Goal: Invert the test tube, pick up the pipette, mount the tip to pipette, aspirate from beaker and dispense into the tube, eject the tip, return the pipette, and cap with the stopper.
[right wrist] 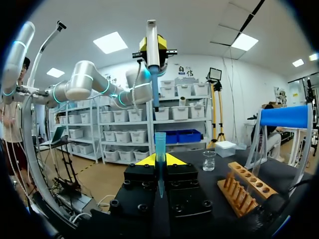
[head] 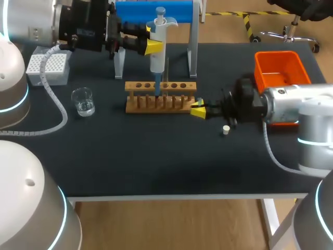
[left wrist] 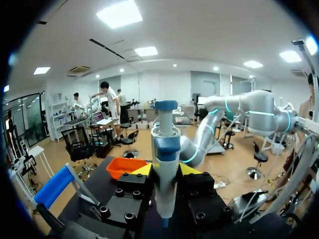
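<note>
My left arm (head: 26,23) & right arm (head: 291,107): silver-white shells, cyan ring lights, white cable hoses. Left end effector (head: 154,39), right end effector (head: 199,110): black, hex screws, yellow tips.

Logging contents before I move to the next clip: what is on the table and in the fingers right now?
pipette: one, white and blue, held upright above the rack
pipette tip: one, clear bluish, held upright under the pipette
rack: one, wooden, mid table
beaker: one, clear, left of the rack
tip box: one, white, back left
stand: one, blue top, behind the rack
bin: one, orange, back right
stopper: one, white, lying in front of the right arm
left fingers: two, yellow tips, shut on the pipette
right fingers: two, yellow tips, shut on the pipette tip
</note>
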